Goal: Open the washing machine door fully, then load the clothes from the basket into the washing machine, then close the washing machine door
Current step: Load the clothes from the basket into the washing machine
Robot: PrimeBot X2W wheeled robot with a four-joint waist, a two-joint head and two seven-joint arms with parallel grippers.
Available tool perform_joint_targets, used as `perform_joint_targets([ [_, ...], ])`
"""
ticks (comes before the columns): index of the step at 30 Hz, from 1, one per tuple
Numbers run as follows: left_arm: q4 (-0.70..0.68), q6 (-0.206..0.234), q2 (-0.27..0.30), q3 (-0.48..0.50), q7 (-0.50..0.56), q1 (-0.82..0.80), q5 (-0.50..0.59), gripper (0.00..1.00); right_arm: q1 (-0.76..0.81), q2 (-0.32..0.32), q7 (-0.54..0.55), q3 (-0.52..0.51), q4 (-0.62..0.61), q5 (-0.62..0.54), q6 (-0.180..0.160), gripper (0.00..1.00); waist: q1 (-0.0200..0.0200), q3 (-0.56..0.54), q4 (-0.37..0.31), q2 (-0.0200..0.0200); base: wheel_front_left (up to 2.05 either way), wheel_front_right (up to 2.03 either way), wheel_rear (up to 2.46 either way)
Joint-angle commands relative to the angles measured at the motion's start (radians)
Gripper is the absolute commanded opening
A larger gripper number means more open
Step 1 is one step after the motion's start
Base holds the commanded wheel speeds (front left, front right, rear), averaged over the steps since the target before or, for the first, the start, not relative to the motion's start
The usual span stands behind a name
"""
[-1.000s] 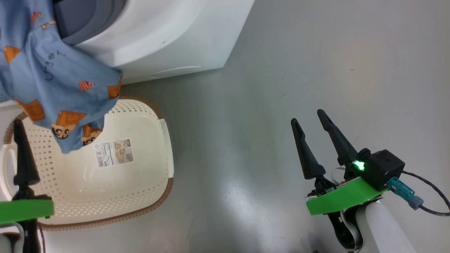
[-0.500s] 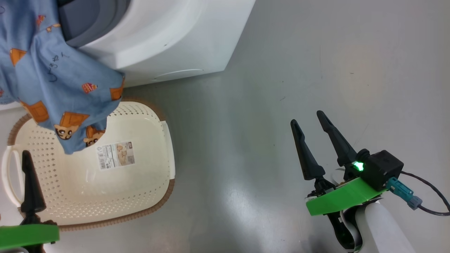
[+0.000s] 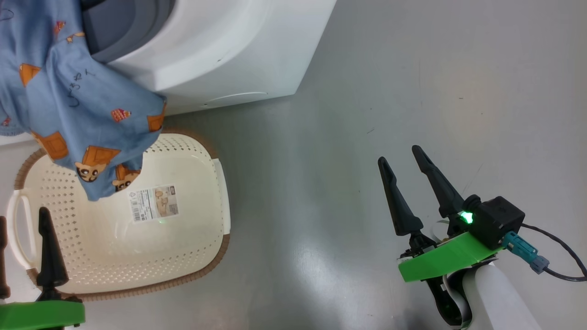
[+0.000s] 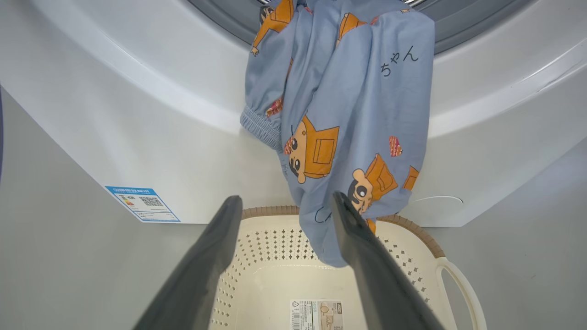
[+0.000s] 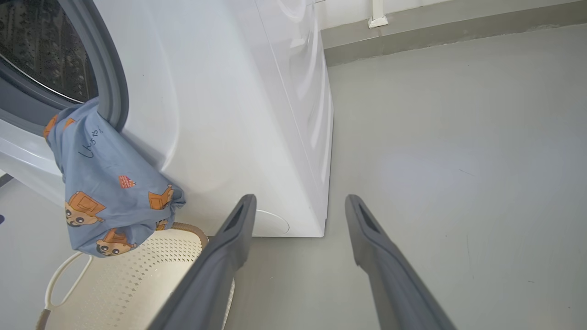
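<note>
Left gripper (image 4: pixel 286 198), fingers spread and empty, hovers over the basket (image 4: pixel 275 247) facing the bear-print clothes (image 4: pixel 348 105) hanging half out of the washing machine (image 4: pixel 137 137); best to pinch the dangling hem and lift it well past the grey gasket (image 5: pixel 110 68).

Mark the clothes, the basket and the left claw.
clothes (image 4: pixel 348 105), left wrist view, hanging fold.
basket (image 3: pixel 119 247), head view, bare bottom.
left claw (image 4: pixel 285 198), left wrist view, midway between fingertips.

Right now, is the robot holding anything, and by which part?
Nothing. The left gripper and right gripper are both open and empty; the clothes hang from the washer over the basket.
</note>
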Motion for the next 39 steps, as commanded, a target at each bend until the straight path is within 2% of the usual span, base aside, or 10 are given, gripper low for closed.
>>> perform_joint_targets([
  [1,-0.011,-0.004,0.012,0.040,-0.005,0.030,0.007,1.00,0.015,0.006,-0.005,0.027,-0.018,-0.020,0.009,1.00,-0.0001,0.000,-0.001,0.0000,0.00,0.00,0.00],
  [8,-0.004,-0.008,0.002,0.030,-0.005,0.024,0.009,1.00,0.016,0.006,-0.005,0.022,-0.019,-0.021,0.009,1.00,-0.0001,0.000,-0.002,0.0000,0.00,0.00,0.00],
  [16,-0.007,-0.010,-0.005,-0.027,-0.005,-0.024,-0.009,1.00,0.011,0.006,-0.005,0.031,-0.021,-0.016,0.009,1.00,-0.0001,0.009,-0.013,0.0000,0.00,0.00,0.00],
  [33,0.050,-0.011,0.032,-0.177,-0.005,-0.148,-0.060,1.00,0.012,0.006,-0.005,0.024,-0.036,-0.014,0.009,1.00,-0.0001,0.057,-0.043,0.0000,0.00,0.00,0.00],
  [39,0.112,-0.011,0.043,-0.153,-0.005,-0.188,-0.060,1.00,0.007,0.006,-0.005,0.027,-0.044,-0.010,0.009,1.00,-0.0001,0.077,-0.046,0.0000,0.00,0.00,0.00],
])
